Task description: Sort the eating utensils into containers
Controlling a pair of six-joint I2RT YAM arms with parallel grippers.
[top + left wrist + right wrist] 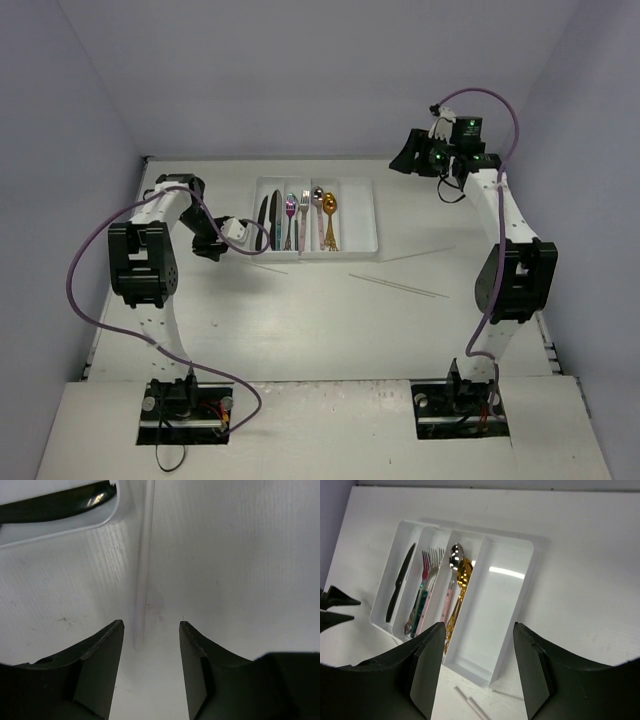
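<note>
The white cutlery tray (pixel 366 245) lies at the table's middle back. It holds black knives (pixel 266 220) in the left compartment, teal and pink forks (pixel 296 215), then a silver and a gold spoon (pixel 324 212); the right compartment (pixel 495 615) is bare. My left gripper (pixel 250 240) is open, low by the tray's near left corner (pixel 60 527), with a pale chopstick (pixel 143 570) just ahead between its fingertips (pixel 151 625). My right gripper (pixel 405 155) is open and empty (pixel 479 626), raised high to the right of the tray.
Two chopsticks (pixel 400 286) lie together on the table right of middle, another (pixel 418 255) lies above them near the tray's right corner. Their ends show in the right wrist view (pixel 470 702). Walls close the table at left, back and right.
</note>
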